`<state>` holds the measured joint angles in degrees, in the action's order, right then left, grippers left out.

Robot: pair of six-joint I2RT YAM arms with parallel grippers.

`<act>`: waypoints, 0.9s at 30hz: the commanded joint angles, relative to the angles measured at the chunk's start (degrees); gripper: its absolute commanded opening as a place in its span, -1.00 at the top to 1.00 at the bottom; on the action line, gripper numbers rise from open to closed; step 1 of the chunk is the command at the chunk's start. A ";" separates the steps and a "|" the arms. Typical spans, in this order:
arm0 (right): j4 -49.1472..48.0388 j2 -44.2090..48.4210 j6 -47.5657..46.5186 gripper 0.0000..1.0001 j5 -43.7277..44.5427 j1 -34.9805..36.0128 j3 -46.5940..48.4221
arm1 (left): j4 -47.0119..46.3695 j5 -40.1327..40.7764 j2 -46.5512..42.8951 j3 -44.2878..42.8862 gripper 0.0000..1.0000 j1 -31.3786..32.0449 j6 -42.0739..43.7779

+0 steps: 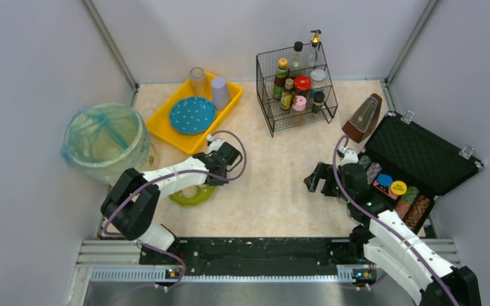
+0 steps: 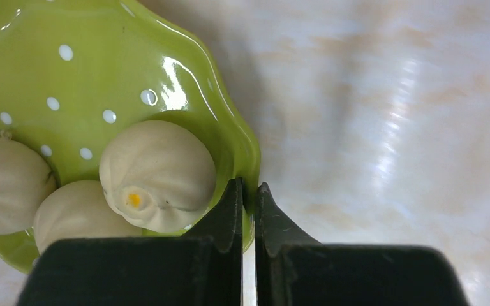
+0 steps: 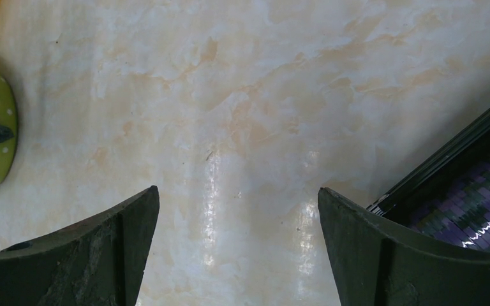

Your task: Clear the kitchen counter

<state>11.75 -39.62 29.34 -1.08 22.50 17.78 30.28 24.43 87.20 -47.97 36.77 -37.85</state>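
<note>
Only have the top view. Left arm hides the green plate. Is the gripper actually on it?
Observer: Yes. The left wrist view shows the left gripper shut on the rim of the green plate.
Operator: Anything on it?
Observer: Three pale buns, bunched near the gripped edge.
Operator: Right side?
Observer: The right gripper is open above bare counter, with nothing between its fingers.

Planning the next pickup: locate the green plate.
Top view, left side: the green plate, its rim in the left gripper, sits just nearside of the yellow tray.
</note>
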 commanded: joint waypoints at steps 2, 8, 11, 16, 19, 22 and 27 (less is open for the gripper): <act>-1.87 -0.20 1.94 -0.84 0.91 0.72 1.28 | -6.78 -15.33 4.20 -8.06 1.00 10.18 -4.16; -0.57 -0.17 3.61 -0.84 3.85 0.74 0.90 | -9.59 -20.57 10.26 -16.55 0.97 18.09 -3.46; 0.00 -0.05 4.06 -0.84 4.58 0.75 0.84 | -9.68 -21.96 13.10 -19.30 0.86 20.91 -2.36; 0.27 0.39 3.98 -0.84 4.66 0.72 0.78 | -10.28 -23.13 13.16 -19.27 0.56 22.27 -1.88; -0.23 0.34 3.84 -0.84 4.21 0.74 0.67 | -10.33 -24.12 11.04 -18.97 0.23 22.22 -1.74; -1.32 0.13 3.41 -0.84 2.54 0.71 0.59 | -10.29 -24.15 8.30 -19.01 -0.08 22.25 -1.35; -3.47 -0.29 2.00 -0.84 -1.86 0.78 0.78 | -7.45 -19.73 3.19 -20.03 -0.52 21.78 0.05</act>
<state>12.08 -39.86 32.60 0.80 22.50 17.69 22.72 1.58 97.01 -65.91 59.02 -38.79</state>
